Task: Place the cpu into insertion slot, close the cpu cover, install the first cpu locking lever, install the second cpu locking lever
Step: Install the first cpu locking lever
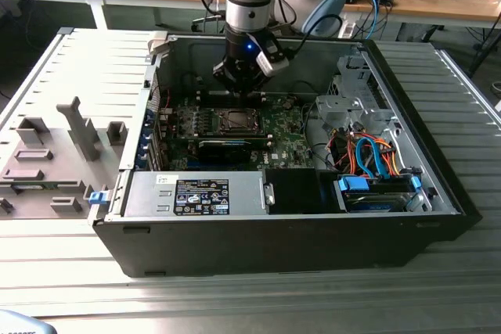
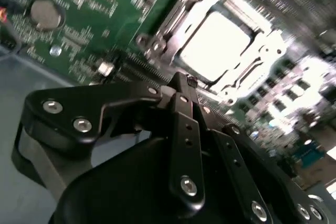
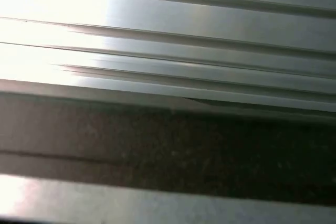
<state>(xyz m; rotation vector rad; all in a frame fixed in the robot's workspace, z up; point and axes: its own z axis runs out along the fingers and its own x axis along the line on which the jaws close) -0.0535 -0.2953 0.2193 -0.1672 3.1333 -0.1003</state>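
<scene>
In the exterior view my gripper (image 1: 241,88) hangs inside the open computer case, just above and behind the insertion slot (image 1: 235,121) on the green motherboard. In the second wrist view the black fingertips (image 2: 181,82) are pressed together with nothing between them, a short way off the socket. The cpu (image 2: 214,45) lies flat in the slot, its pale face glaring bright. The silvery cpu cover (image 2: 169,22) frames it and looks laid down around it. How the locking levers stand I cannot tell.
The black case wall (image 1: 282,232) rings the board. A power supply (image 1: 200,193) sits at the front, with a drive cage and orange and blue cables (image 1: 372,154) on the exterior view's right. A coin cell (image 2: 46,14) sits on the board. The first wrist view faces ribbed grey metal (image 3: 168,61).
</scene>
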